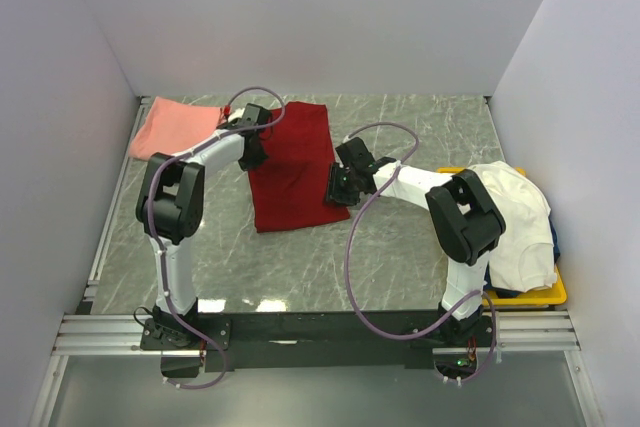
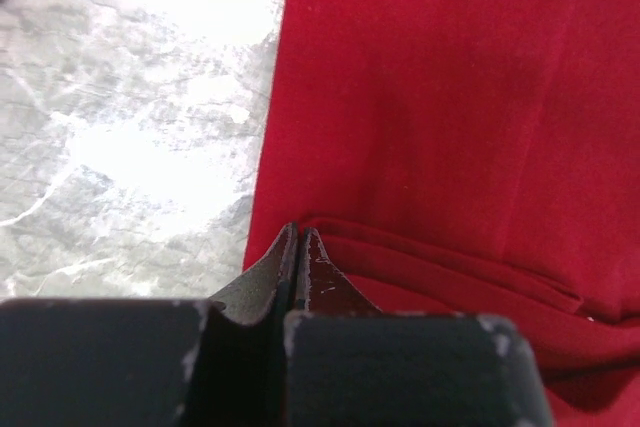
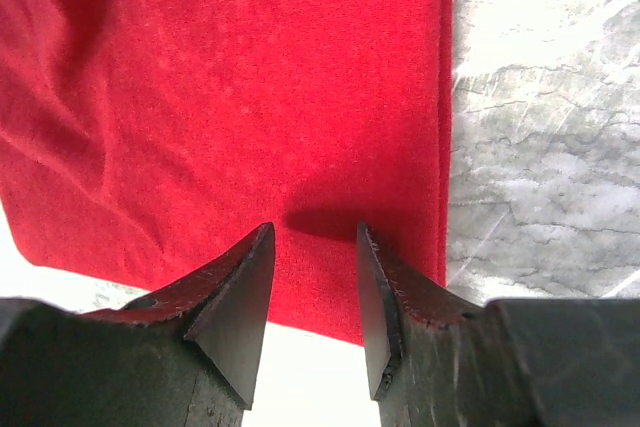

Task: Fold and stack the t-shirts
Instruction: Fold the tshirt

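The deep red t-shirt (image 1: 290, 167) lies flat as a long strip mid-table. My left gripper (image 1: 255, 142) is at its left edge, jaws shut, tips (image 2: 298, 232) pinching the layered edge of the red t-shirt (image 2: 450, 97) where its folds meet. My right gripper (image 1: 338, 185) is open over the right edge, low above the red cloth (image 3: 220, 97), with nothing between its fingers (image 3: 315, 247). The salmon pink t-shirt (image 1: 175, 127) lies at the back left. The cream white t-shirt (image 1: 515, 217) is heaped on the right.
The yellow tray (image 1: 545, 295) sits at the right edge under the white shirt, with something dark beneath it. Grey marble tabletop (image 1: 400, 257) surrounds the red shirt. White walls enclose the left, back and right sides.
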